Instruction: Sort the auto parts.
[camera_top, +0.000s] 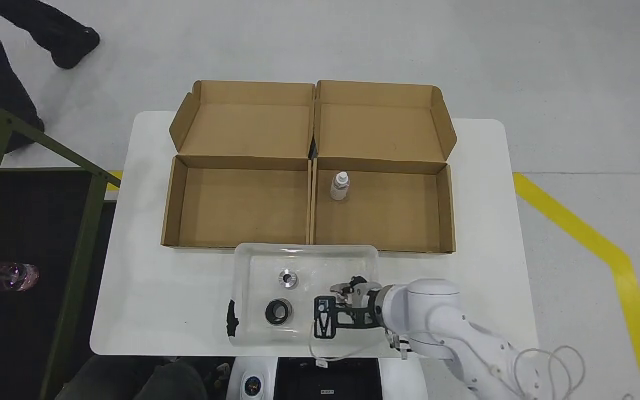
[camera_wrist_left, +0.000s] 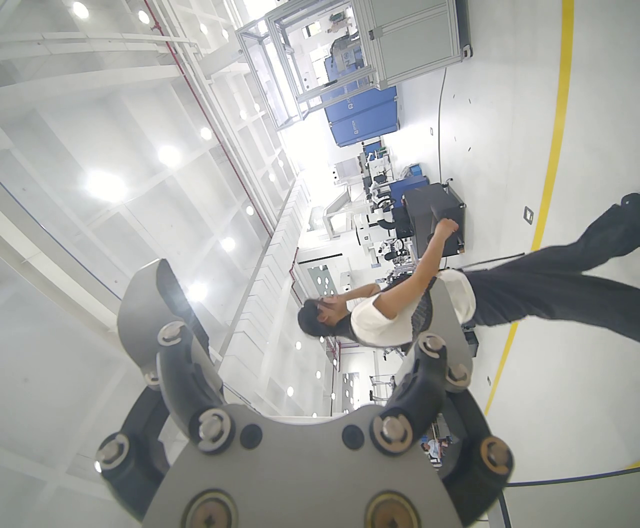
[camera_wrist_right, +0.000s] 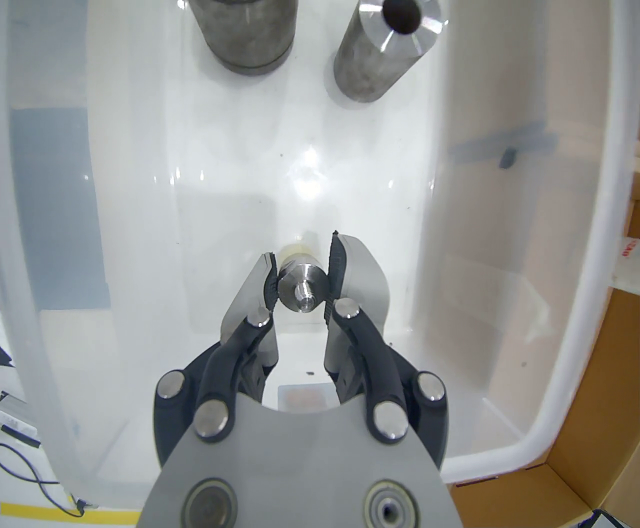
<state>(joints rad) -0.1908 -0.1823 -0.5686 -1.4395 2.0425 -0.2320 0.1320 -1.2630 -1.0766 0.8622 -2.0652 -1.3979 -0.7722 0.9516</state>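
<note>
At the near edge of the table (camera_top: 150, 280) stands a clear bin (camera_top: 300, 247), and the right gripper (camera_wrist_right: 302, 265) is down inside it, right of middle. Its fingers (camera_wrist_right: 345, 270) are drawn almost together on a small part (camera_wrist_right: 301, 292), a short silver cylinder with a stub on its end. The pads press it from both sides well above the bin floor. Left of the gripper, in the near left of the bin, a dark part (camera_top: 277, 312) stands upright. Just beyond it, a little farther from the near edge, a silver tube (camera_top: 287, 279) also stands on end, its bore facing up. The 2 stand apart from each other and from the held part. Beyond the bin, 2 cardboard boxes sit side by side with their walls touching and their lids folded back on the far side. The left box (camera_top: 240, 205) is just beyond the left end of the bin. The right box (camera_top: 400, 215) holds 1 white part (camera_top: 341, 185), shaped like a small bottle, in its far left corner just beside the shared wall. The left gripper (camera_wrist_left: 300, 305) points out across the room, tilted slightly up, its fingers (camera_wrist_left: 150, 295) spread wide with nothing between them.
</note>
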